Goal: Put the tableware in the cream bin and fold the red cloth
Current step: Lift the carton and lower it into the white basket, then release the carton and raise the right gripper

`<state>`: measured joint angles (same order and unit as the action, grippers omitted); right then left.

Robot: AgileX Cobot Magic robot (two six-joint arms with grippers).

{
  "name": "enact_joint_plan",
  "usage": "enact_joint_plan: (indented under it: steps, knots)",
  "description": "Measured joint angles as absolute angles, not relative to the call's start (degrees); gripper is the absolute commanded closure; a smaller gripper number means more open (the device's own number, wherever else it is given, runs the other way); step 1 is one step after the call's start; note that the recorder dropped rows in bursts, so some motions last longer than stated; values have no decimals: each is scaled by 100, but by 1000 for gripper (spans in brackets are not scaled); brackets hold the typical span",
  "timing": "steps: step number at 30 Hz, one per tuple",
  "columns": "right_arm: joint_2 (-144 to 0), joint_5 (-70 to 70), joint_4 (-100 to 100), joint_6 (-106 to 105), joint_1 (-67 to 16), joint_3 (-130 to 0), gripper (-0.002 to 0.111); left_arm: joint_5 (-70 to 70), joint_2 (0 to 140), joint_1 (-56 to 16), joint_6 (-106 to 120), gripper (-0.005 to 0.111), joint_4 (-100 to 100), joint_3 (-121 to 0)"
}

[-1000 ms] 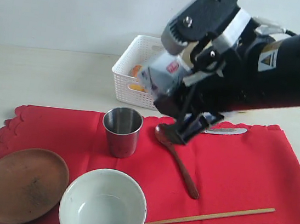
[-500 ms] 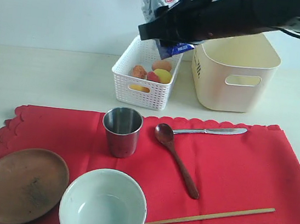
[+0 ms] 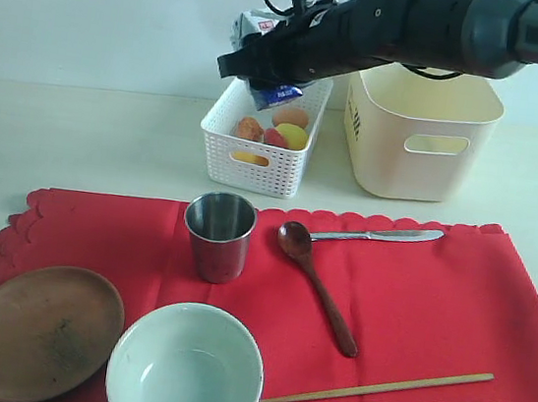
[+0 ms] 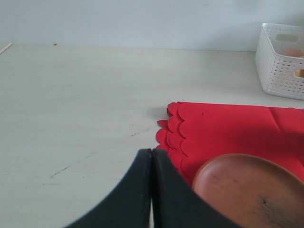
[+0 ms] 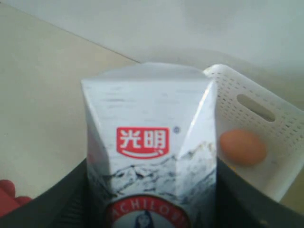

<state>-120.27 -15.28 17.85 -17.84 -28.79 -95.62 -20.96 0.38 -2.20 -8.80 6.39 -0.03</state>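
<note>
1. Right gripper (image 3: 263, 62) clamps one blue-and-white packet (image 5: 147, 118) high beyond the red cloth's (image 3: 435, 292) far edge; left gripper (image 4: 151, 190), pinched closed, sits by the cloth's scalloped edge.
2. On the cloth: one steel cup (image 3: 218, 236), one plate (image 3: 39, 329), one bowl (image 3: 186, 367), one spoon (image 3: 317, 287), one knife (image 3: 376, 235), two chopsticks (image 3: 382, 394).
3. Beyond the cloth: one cream bin (image 3: 422, 132), one white basket (image 3: 254, 164).

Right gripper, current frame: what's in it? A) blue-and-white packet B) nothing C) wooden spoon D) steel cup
A: the right gripper is clamped on the blue-and-white packet, held in the air near the white basket, while the steel cup and wooden spoon lie on the red cloth.
</note>
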Motion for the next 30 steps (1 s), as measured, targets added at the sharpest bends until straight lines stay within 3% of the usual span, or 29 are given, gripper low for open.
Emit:
enact_joint_plan:
  steps: [11, 14, 18, 23, 30]
  knots:
    - [-13277, -1431, 2242, -1784, -2686, -10554, 108, -2096, 38, -220, -880, 107, 639, -3]
    - [-13513, -1357, 2242, -1784, -2648, -10714, 96, -2096, 38, -220, -880, 107, 639, -3]
    - [-13604, -1342, 2184, -1784, -2645, -10736, 66, -2096, 38, -220, -880, 107, 639, -3]
    - [-13604, -1326, 2111, -1795, -2624, -10749, 39, -2096, 38, -220, -880, 107, 639, -3]
    - [-13418, -1368, 2111, -1795, -2624, -10790, 33, -2096, 38, -220, -880, 107, 639, -3]
